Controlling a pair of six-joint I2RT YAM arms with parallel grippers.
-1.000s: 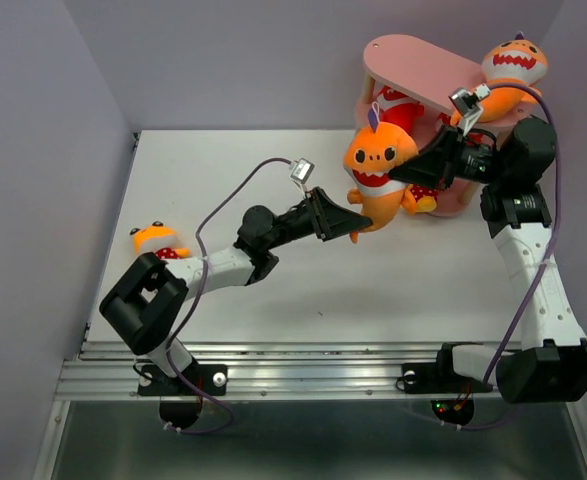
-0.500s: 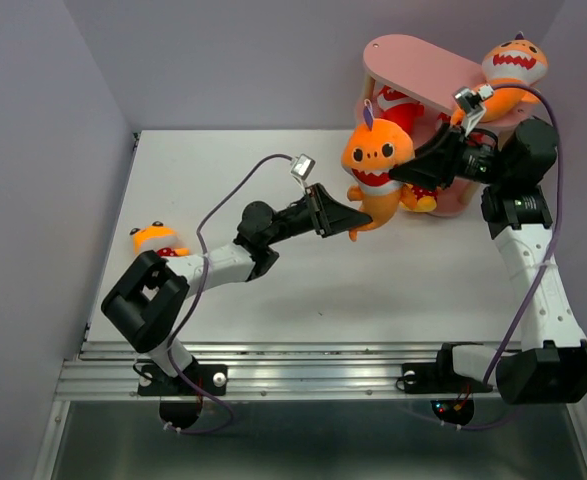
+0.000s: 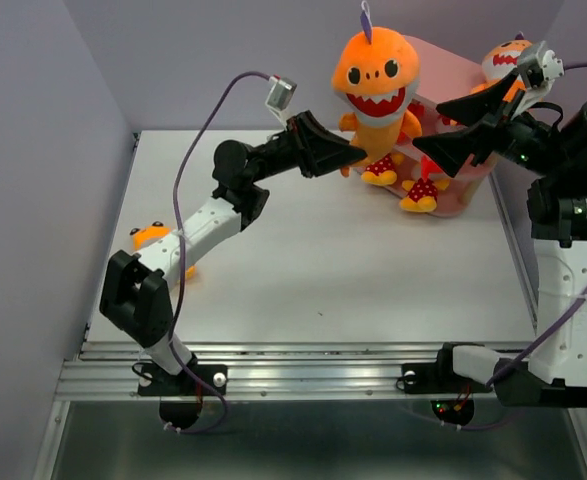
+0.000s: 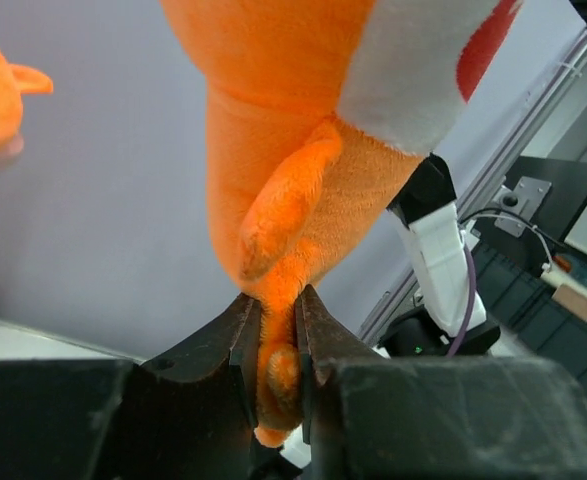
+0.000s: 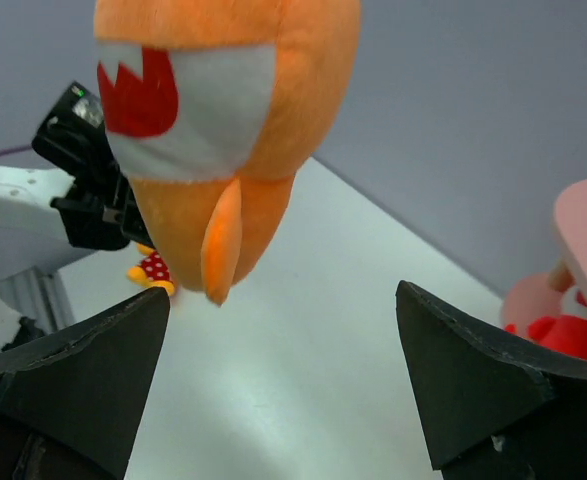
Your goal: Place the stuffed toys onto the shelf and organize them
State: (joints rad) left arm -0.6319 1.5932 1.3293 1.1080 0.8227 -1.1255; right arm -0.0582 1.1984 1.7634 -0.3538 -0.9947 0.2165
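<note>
An orange shark (image 3: 377,82) with a white toothy mouth hangs high in the air in front of the pink shelf (image 3: 451,76). My left gripper (image 3: 351,155) is shut on the lower tail end of this shark (image 4: 303,150), the plush pinched between both jaws. My right gripper (image 3: 435,125) stands wide open just right of the shark (image 5: 223,100), touching nothing. A second orange shark (image 3: 513,60) sits on the shelf's top board. Two red dotted parts (image 3: 383,170) (image 3: 420,192) of toys show at the shelf's foot. A small figure (image 3: 151,238) lies on the table at the left.
The shelf stands at the table's far right corner, its pink boards (image 5: 585,230) close to my right gripper (image 5: 283,370). A red toy (image 5: 565,336) lies on a lower board. Grey walls enclose the white table (image 3: 323,270) on the left and back.
My right gripper opened and let go of the orange shark. The left arm lifted the shark well up and toward the shelf, and the right arm rose too.
</note>
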